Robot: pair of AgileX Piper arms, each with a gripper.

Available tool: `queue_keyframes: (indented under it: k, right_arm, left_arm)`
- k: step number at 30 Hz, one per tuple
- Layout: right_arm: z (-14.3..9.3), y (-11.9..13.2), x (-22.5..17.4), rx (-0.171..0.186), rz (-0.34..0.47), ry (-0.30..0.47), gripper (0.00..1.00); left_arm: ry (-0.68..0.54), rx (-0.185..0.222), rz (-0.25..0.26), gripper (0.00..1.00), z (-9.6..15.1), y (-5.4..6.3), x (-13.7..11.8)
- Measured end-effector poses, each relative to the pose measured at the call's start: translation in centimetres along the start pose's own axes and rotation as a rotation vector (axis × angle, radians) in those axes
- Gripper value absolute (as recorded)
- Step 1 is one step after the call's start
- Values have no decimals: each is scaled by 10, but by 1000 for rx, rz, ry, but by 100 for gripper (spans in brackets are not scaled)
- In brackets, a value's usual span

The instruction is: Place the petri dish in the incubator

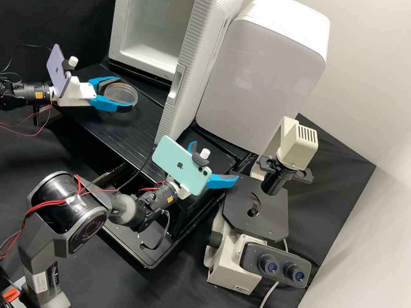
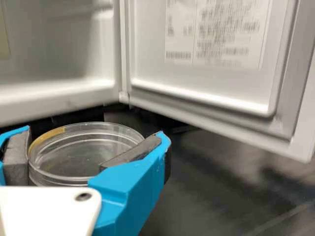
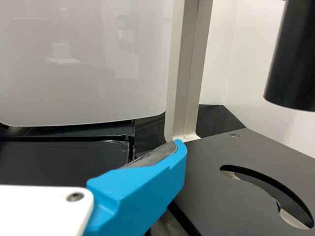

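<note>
Though not yet inside the incubator (image 1: pixel 145 54), hangs right before its open front: petri dish (image 2: pixel 83 155), clear, round and shallow, clenched by the left gripper (image 1: pixel 115 93) with one dark pad pressed against each side of the wall. Held level over the black surface (image 1: pixel 117 135), close to the chamber's lower lip; cannot tell whether resting on that surface or lifted off it. Carries a thin yellowish mark along part of the rim. Beside the dish, swung wide open, the incubator door (image 2: pixel 206 78), white, with a printed label on the inner face and a ribbed edge in the high view. Behind the dish, a white chamber. Well apart from all this, toward the near end of the surface: right gripper (image 1: pixel 224 179), poised close to the glossy front of a separate white appliance and just over the edge of the black stage (image 3: pixel 231 162) of a microscope (image 1: pixel 246 260). Fully open. Clamped on the wrists, a purple phone (image 1: pixel 57 66) on the left arm and a mint-green phone (image 1: pixel 180 166) on the right. Red wires (image 1: pixel 51 202) along both arms.
</note>
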Motion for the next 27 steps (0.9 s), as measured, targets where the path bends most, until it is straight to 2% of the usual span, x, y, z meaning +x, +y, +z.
queue_keyframes:
  k: [3, 6, 13, 19, 23, 27]
  right_arm:
    - [0, 0, 0, 0, 0, 0, 100]
    - [0, 0, 0, 0, 0, 0, 100]
    - [0, 0, 0, 0, 0, 0, 100]
    - [0, 0, 0, 0, 0, 0, 100]
    - [0, 0, 0, 0, 0, 0, 100]
    - [0, 0, 0, 0, 0, 0, 100]
  left_arm:
    - [-15, 13, 35, 0, 3, 12, -3]
    - [-24, 20, 52, 0, 5, 18, -5]
    - [-28, 25, 54, 0, 6, 19, -5]
    - [-32, 26, 85, 0, 7, 28, 2]
    - [-11, 15, 100, 0, 3, 31, 13]
    - [19, 45, 109, 0, -3, 33, 33]
